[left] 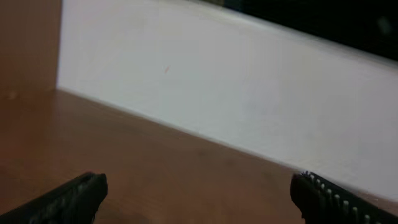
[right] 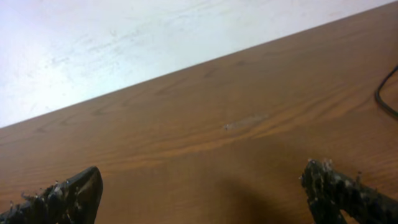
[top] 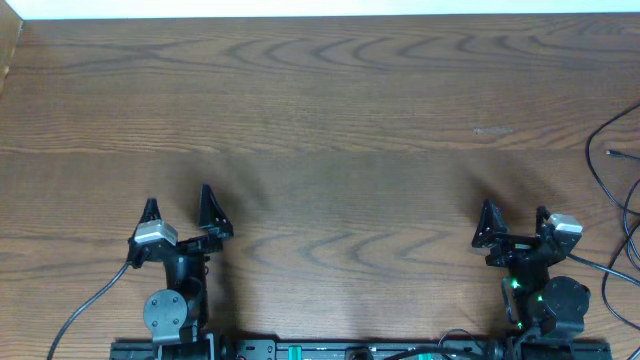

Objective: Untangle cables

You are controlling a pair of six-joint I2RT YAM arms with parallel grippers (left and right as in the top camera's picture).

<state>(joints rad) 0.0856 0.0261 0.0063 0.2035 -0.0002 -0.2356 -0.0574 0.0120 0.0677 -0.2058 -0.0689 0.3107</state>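
The cables point(top: 612, 175) lie at the far right edge of the table point(top: 330, 110), at about 3 o'clock in the overhead view. Only thin black loops and one small plug end show there; the rest runs out of frame, so how badly they are tangled cannot be told.

The right gripper point(top: 514, 222) sits at about 5 o'clock, jaws spread wide and holding nothing. The left gripper point(top: 180, 205) sits at about 7 o'clock, also spread wide and empty. Neither touches a cable.

The coming move turns on one relation: from the right gripper the cables lie toward 2 o'clock, near it, while the left gripper is well apart from them, across the whole table. The right arm is plainly the nearer one and looks the likelier to reach first.

The visible strands run mostly from 12 to 6 o'clock along the edge, curving as they go. In the right wrist view a short black arc of cord point(right: 385, 93) shows at the right border, at 3 o'clock, with bare wood ahead. The left wrist view shows no cable.
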